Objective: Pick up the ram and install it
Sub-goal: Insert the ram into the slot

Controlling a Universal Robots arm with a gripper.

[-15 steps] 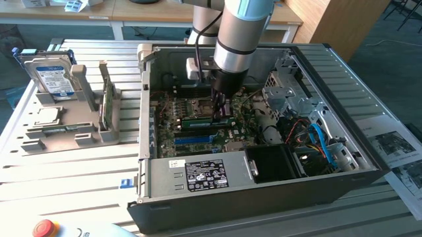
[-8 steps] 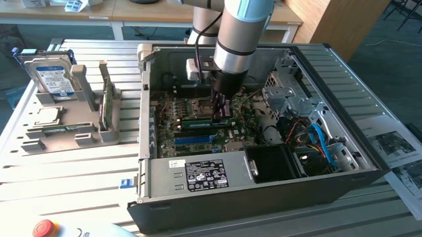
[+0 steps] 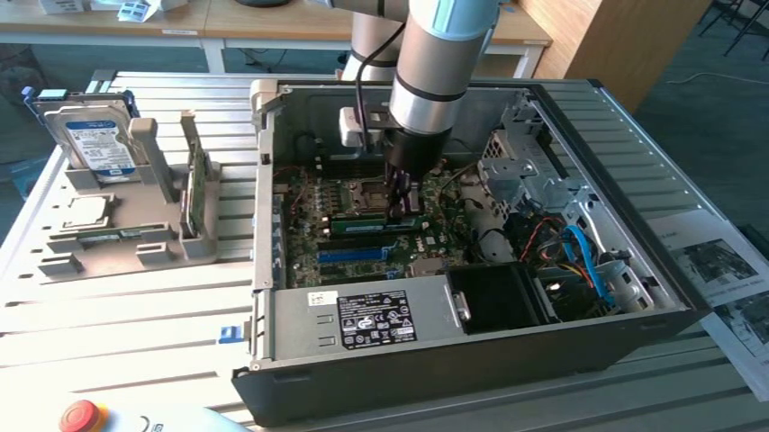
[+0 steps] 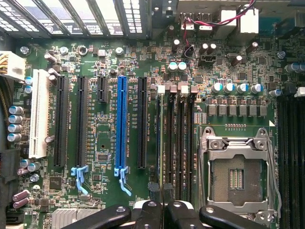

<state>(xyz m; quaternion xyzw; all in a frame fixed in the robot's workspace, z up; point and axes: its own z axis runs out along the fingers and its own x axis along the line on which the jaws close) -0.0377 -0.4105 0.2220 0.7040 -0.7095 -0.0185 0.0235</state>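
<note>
Black fingers (image 4: 151, 210) of gripper (image 3: 402, 209) closed, apparently pinching long thin green circuit-board ram stick (image 3: 360, 214) deep inside open black computer case (image 3: 481, 360) on slatted grey counter (image 3: 121, 306). Ram lying lengthwise right at row of black memory slots (image 3: 373, 227), between square silver processor socket (image 3: 366, 191) and long blue expansion slot (image 3: 355, 255). Cannot tell whether seated or just above. In wrist view, gripper (image 4: 161, 191) tips sit together over memory slots (image 4: 178, 143), beside socket (image 4: 236, 174).

Likely risks, judged from here:
- Off-line with slot: edge lands on slot wall, contacts scrape or board bends.
- Notch wrong way round: won't seat, hard push could crack board.
- Slight tilt: one end goes in, other stays proud, end latches not closing.
- Thin pinch on smooth board: may slip upward through fingers under push.
- Tight spot: fingers could knock small silver-topped capacitors (image 4: 228, 88) or socket frame.

Another green board (image 3: 193, 184) stands upright in grey holder outside case, well apart.
</note>
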